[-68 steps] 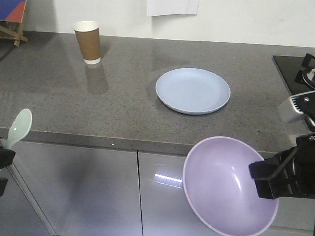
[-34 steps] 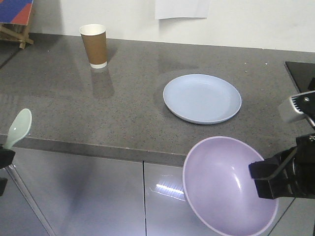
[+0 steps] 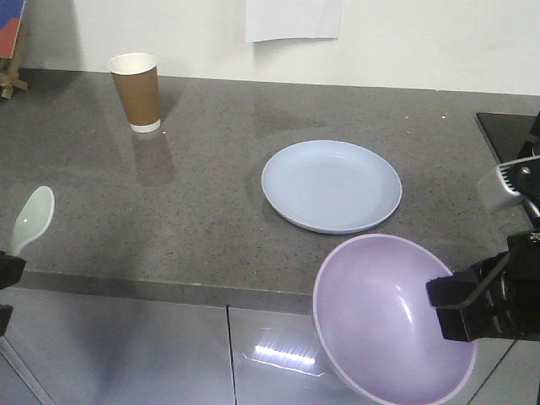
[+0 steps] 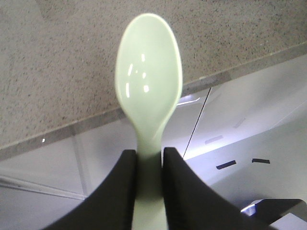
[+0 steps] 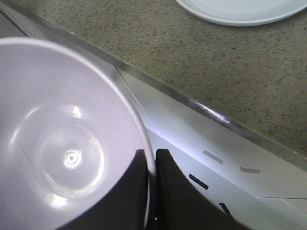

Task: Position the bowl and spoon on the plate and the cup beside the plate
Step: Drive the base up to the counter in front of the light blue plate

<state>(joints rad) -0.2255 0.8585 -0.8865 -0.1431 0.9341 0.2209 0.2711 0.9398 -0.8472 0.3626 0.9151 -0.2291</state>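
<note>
No legible text, label, brand or number in any view. Paper sheet (image 3: 294, 18) on the wall (image 3: 430, 42) shows blank. Cup (image 3: 136, 91) is plain brown with a white rim, no print on the side facing the front camera.

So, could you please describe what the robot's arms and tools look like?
Both tools are matte black. The left tool has two smooth fingers that broaden toward the base. The right tool has similar fingers; seen from the front its body is blocky, with a light grey housing above it.
</note>
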